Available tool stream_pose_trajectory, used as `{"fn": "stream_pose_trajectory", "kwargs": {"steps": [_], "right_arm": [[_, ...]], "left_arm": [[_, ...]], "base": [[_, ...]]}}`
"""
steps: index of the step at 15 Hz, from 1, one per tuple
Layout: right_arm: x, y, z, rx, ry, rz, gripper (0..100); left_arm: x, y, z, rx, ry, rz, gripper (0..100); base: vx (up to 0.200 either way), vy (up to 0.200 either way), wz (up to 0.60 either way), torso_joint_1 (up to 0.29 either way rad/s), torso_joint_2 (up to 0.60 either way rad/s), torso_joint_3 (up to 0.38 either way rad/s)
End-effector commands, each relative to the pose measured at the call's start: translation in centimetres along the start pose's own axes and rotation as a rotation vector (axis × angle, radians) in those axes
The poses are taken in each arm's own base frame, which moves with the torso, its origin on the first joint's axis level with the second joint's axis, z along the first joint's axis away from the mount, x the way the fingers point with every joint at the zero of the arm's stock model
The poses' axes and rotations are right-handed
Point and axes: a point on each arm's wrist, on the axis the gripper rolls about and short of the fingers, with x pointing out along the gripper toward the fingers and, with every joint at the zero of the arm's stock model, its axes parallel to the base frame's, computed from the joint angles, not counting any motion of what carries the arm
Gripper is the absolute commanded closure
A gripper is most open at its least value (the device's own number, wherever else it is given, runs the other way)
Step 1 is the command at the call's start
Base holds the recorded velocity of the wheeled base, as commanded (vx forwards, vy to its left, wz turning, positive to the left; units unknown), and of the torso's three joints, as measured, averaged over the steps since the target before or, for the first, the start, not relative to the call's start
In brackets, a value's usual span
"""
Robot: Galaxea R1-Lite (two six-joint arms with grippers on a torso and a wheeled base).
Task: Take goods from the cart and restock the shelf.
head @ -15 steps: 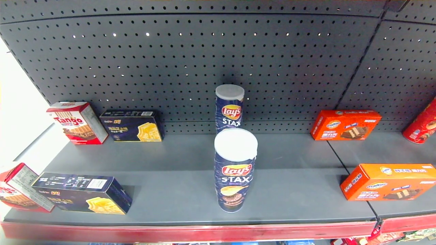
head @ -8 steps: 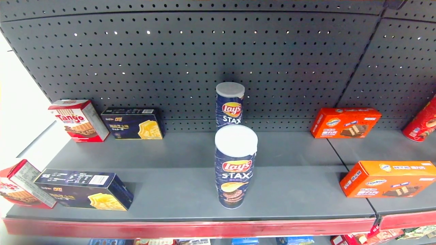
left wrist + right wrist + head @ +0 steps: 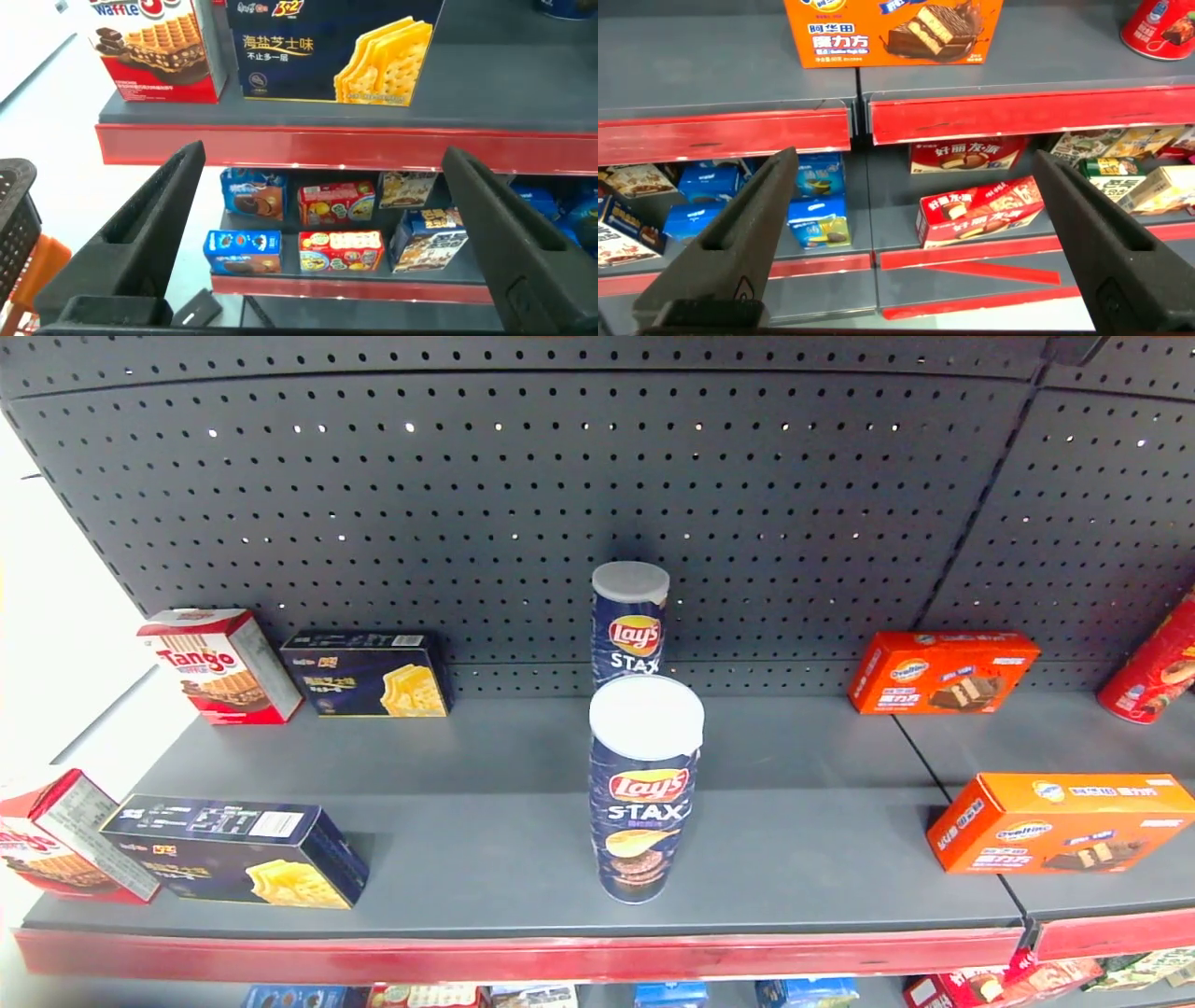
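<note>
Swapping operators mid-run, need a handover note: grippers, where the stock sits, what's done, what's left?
Left gripper: open, empty, low in front of the grey metal shelf, by the navy cardboard cracker box at front left.
Right gripper: open, empty, low in front of the orange cardboard box at front right.
Stock: two dark blue cardboard crisp tubes with pale lids stand upright mid-shelf, front tube ahead of rear tube.
Done: tubes are shelved; who placed them, cannot tell.
Left: each gripper needs a new item; the bare shelf either side of the tubes could likely take it.
</note>
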Motion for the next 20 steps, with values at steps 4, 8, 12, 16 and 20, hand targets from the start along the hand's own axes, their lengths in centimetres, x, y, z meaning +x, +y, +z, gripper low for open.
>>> {"fn": "stream_pose_trajectory", "kwargs": {"steps": [4, 8, 12, 16, 20], "right_arm": [[0.02, 0.00, 0.03, 0.000, 0.000, -0.001, 0], [-0.69, -0.23, -0.24, 0.004, -0.097, 0.091, 0], [-0.63, -0.22, -0.22, 0.003, -0.089, 0.088, 0], [-0.63, -0.22, -0.22, 0.003, -0.089, 0.088, 0], [-0.63, -0.22, -0.22, 0.003, -0.089, 0.088, 0]], "left_arm": [[0.00, 0.00, -0.01, 0.000, 0.000, 0.000, 0], [0.00, 0.00, -0.01, 0.001, 0.000, 0.000, 0], [0.00, 0.00, -0.01, 0.000, 0.000, -0.001, 0], [0.00, 0.00, -0.01, 0.000, 0.000, 0.000, 0], [0.00, 0.00, -0.01, 0.000, 0.000, 0.000, 0]], "base": [[0.000, 0.000, 0.00, 0.000, 0.00, 0.000], [0.000, 0.000, 0.00, 0.000, 0.00, 0.000], [0.000, 0.000, 0.00, 0.000, 0.00, 0.000], [0.000, 0.000, 0.00, 0.000, 0.00, 0.000], [0.000, 0.000, 0.00, 0.000, 0.00, 0.000]]}}
